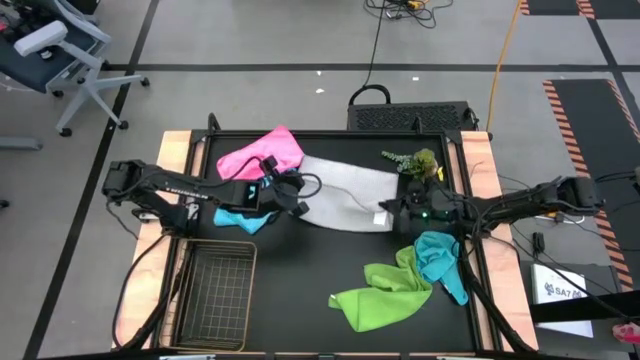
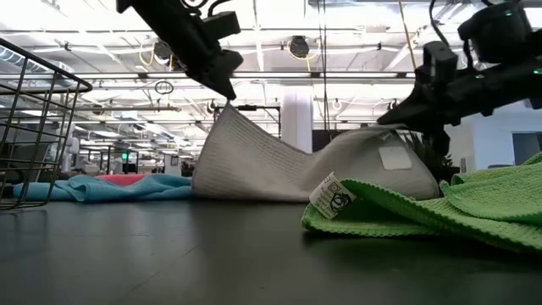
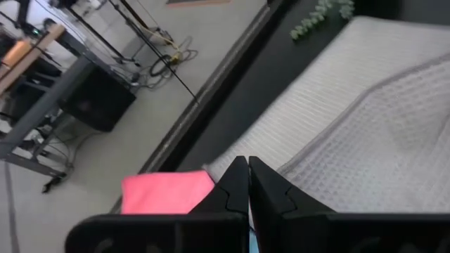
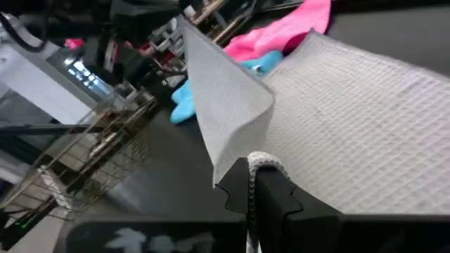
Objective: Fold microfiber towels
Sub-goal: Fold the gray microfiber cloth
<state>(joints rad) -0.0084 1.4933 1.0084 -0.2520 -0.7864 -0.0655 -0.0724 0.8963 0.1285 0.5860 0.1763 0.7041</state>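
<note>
The grey-white towel (image 1: 345,190) lies at the centre of the high view, its two near corners raised off the black table (image 1: 300,320); the left gripper (image 1: 297,205) has its jaws clamped together on the left corner, and the right gripper (image 1: 390,215) has its jaws closed on the right corner beside the sewn label; in the low view the cloth sags between the two grips, which suggests a light, limp fabric that drapes rather than holds a crease; it looks grippy in weave, best taken by corners or hem; the pink towel (image 1: 262,153) sits at the upper left of the grey one, touching its edge, and the light blue towel (image 1: 243,219) lies just under the left arm; the lime green towel (image 1: 385,295) and teal towel (image 1: 440,258) bunch at lower right, near the fold's landing ground; the potted plant (image 1: 418,160) stands just beside the towel's far right corner; the wire basket (image 1: 212,290) sits lower left, well apart
</note>
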